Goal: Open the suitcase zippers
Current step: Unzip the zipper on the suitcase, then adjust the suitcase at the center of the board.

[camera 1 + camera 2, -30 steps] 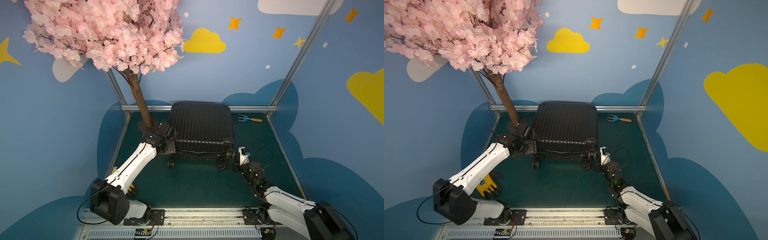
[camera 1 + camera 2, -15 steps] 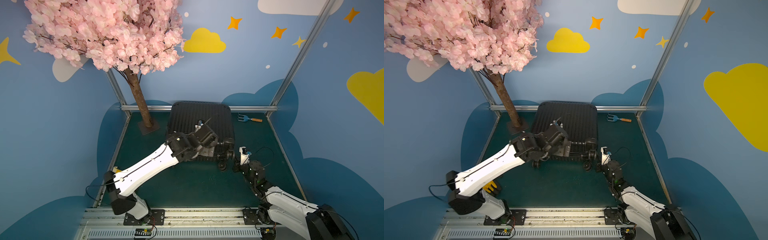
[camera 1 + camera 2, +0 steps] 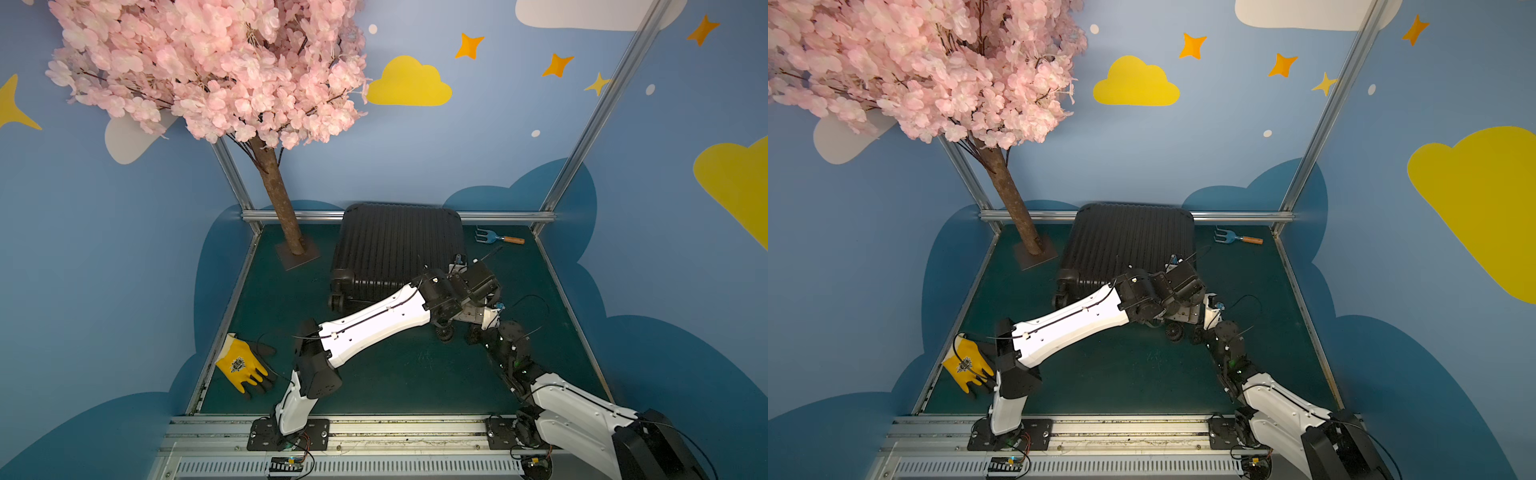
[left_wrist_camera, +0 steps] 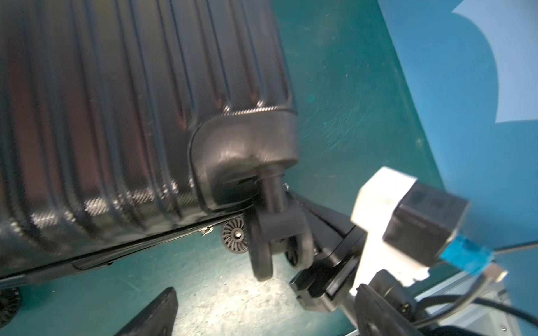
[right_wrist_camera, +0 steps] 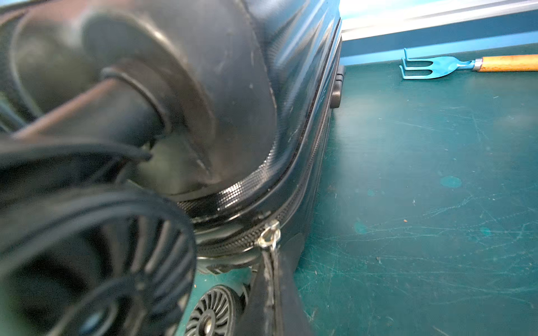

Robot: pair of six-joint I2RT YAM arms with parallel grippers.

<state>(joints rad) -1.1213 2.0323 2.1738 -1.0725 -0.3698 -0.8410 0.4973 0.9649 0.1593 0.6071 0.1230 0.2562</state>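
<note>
Fingers of the right gripper were clamped on the zipper pull. Those of the left gripper stood apart, empty, a suitcase wheel just ahead.

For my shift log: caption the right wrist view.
Right gripper, jaws shut on the zipper pull at the suitcase corner; blue rake lies beyond.

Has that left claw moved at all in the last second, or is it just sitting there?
Yes. The left gripper has swept across the suitcase, away from the tree trunk, to its corner beside the right gripper.
</note>
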